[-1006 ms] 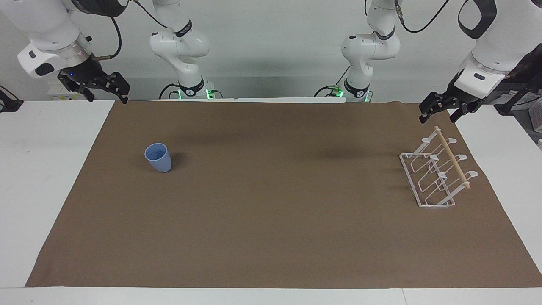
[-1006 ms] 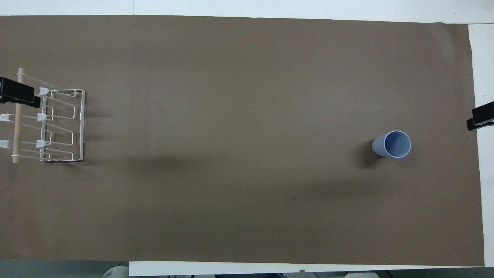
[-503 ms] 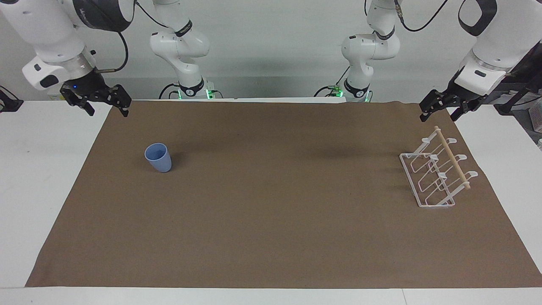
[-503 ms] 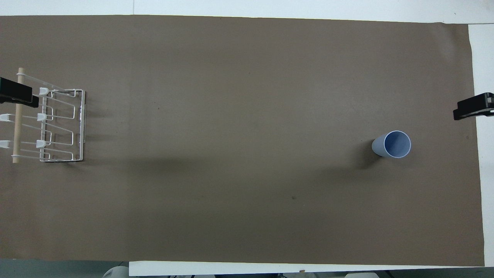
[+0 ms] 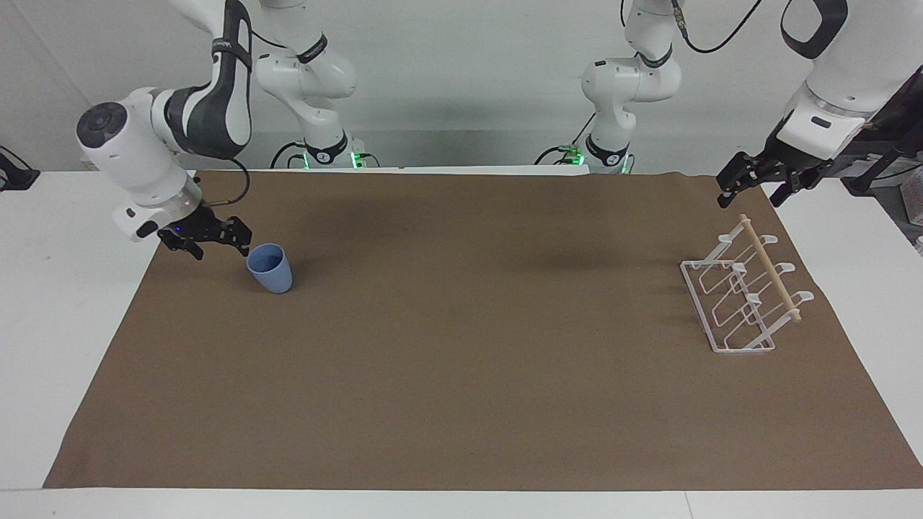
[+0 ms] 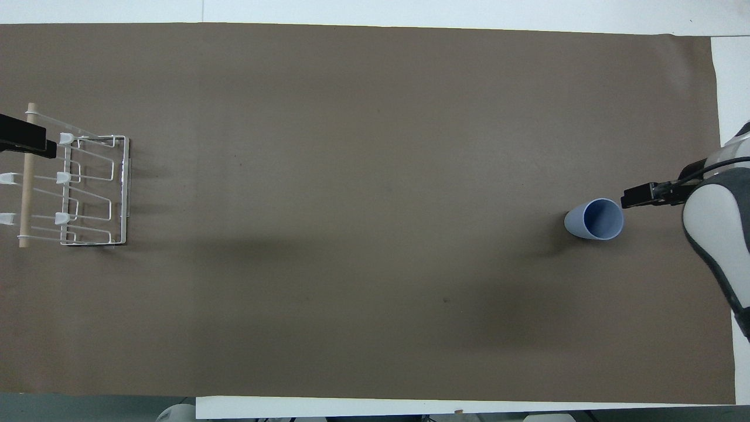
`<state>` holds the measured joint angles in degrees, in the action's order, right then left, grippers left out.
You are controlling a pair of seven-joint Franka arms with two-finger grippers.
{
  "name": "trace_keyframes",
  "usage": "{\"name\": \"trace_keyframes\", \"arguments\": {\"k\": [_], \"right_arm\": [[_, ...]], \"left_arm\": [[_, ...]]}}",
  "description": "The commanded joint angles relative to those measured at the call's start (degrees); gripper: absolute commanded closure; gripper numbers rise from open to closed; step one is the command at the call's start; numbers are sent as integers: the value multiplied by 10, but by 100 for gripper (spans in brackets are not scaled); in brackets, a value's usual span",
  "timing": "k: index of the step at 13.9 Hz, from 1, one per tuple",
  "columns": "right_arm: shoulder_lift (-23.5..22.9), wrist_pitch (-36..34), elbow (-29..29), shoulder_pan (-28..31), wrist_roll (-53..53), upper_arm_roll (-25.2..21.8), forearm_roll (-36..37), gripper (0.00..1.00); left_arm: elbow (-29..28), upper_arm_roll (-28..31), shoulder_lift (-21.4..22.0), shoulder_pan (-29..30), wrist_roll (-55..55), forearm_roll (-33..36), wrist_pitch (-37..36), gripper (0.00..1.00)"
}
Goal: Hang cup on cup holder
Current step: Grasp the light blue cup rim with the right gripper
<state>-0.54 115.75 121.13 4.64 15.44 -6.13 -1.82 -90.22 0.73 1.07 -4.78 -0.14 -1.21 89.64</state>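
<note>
Blue cup (image 5: 270,268) stands upright on brown mat (image 5: 461,360); right gripper (image 5: 214,241), fingers spread, is held just beside its rim at 9 o'clock in the facing view. White wire holder (image 5: 743,295) is set at the left arm's end. Left gripper (image 5: 750,189) is parked above the holder at 12 o'clock, fingers apart.

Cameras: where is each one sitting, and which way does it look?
Facing view: high up across the table, looking back at the robots; both arms show in part, the right gripper beside the cup, the left gripper waiting above the cup holder.
Overhead view: high above the robots' end, looking steeply down; only the right arm's end and gripper and the left gripper's tip show.
Both share the brown mat, the upright cup and the cup holder, turned half around.
</note>
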Motion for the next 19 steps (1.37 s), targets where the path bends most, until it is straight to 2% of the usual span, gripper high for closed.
{"name": "trace_keyframes", "arguments": {"k": [1, 4, 5, 9, 11, 12, 14, 16, 19], "right_arm": [[-17, 32, 23, -2, 48, 2, -10, 6], [-15, 47, 46, -3, 71, 2, -10, 11], [-17, 61, 50, -4, 72, 2, -9, 20], [-25, 81, 52, -16, 72, 2, -9, 78], [-28, 80, 46, -16, 72, 2, -9, 95], [-28, 77, 46, -16, 73, 2, -9, 100], [-32, 53, 25, -16, 78, 2, -9, 100], [-35, -44, -48, -16, 87, 4, -15, 100], [-35, -188, -148, -16, 80, 5, -131, 100]], "left_arm": [[-6, -6, 10, 2, -9, 9, 8, 0], [-6, -6, 10, 2, -8, 9, 8, 0], [-6, -6, 10, 2, -8, 9, 8, 0], [-7, -6, 10, 3, -10, 9, 6, 0], [-8, -5, 10, 3, -9, 9, 6, 0], [-8, -6, 10, 3, -9, 9, 7, 0], [-8, -5, 10, 3, -9, 9, 1, 0], [-8, -6, 13, 2, -14, 9, -3, 0], [-10, -6, 14, 1, -14, 9, -3, 0]]}}
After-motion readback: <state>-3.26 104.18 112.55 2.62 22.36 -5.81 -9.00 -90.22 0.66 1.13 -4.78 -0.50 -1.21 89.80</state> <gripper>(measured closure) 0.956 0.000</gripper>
